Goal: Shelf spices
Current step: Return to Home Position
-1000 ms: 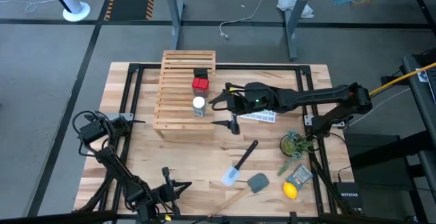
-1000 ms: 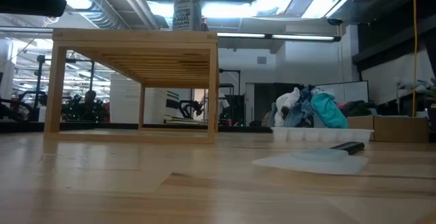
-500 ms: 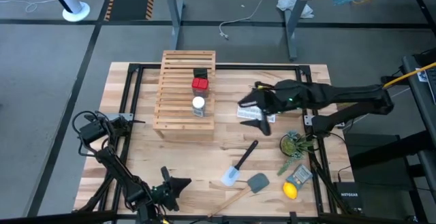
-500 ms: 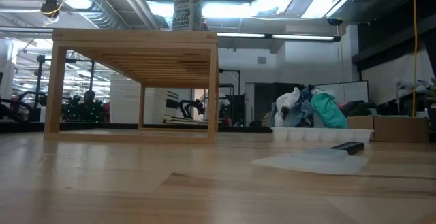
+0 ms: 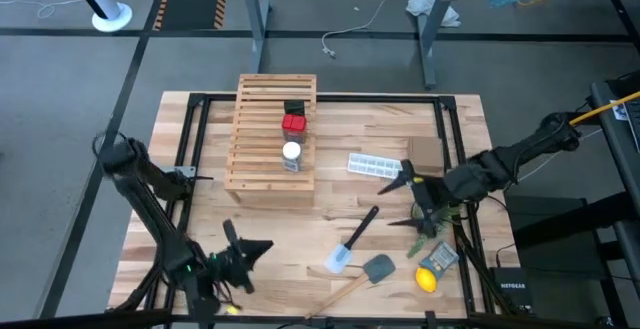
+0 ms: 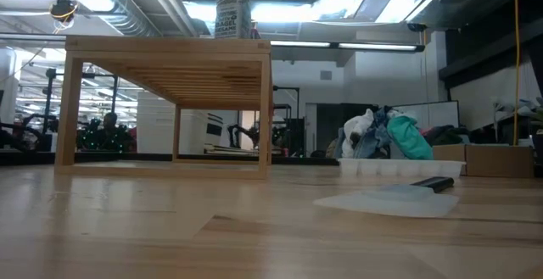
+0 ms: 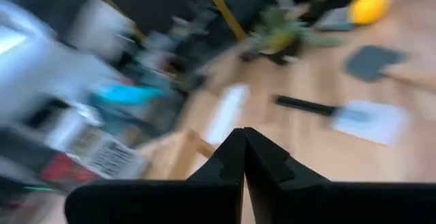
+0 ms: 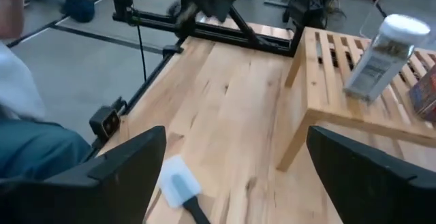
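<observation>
Three spices (image 5: 293, 123) stand on the shelf (image 5: 255, 139), so nothing needs holding: right claw (image 5: 392, 206) gapes empty, well apart from it; left claw (image 7: 243, 134) pinched together.

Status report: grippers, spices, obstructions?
Left gripper shut, right gripper open; both empty, apart from light wooden slatted shelf. Black container, red box, white-lidded clear jar on it. Nothing in the way.

Spices (image 5: 293, 124) line up on the shelf (image 5: 256, 139) — ice-cube tray (image 5: 375, 165) to its right.
</observation>
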`<act>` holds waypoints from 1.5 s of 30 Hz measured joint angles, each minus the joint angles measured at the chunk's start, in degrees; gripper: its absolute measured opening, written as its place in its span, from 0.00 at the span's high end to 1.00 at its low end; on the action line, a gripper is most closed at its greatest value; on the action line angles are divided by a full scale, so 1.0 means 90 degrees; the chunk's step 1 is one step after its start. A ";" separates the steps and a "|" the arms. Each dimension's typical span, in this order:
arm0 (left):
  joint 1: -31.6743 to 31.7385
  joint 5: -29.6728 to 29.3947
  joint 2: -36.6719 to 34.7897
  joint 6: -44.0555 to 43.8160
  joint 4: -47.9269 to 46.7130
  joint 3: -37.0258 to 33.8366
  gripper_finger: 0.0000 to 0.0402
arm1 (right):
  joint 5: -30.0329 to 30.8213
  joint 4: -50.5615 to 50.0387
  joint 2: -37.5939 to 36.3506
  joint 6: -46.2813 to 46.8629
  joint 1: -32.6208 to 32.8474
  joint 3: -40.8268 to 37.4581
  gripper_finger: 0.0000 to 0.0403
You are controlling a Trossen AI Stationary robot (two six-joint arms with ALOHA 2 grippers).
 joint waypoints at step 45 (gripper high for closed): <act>0.2199 0.8276 -0.3996 0.1390 0.8761 -0.6795 1.00 | 0.0598 0.6487 -0.2679 -0.0873 0.1757 -0.5729 0.10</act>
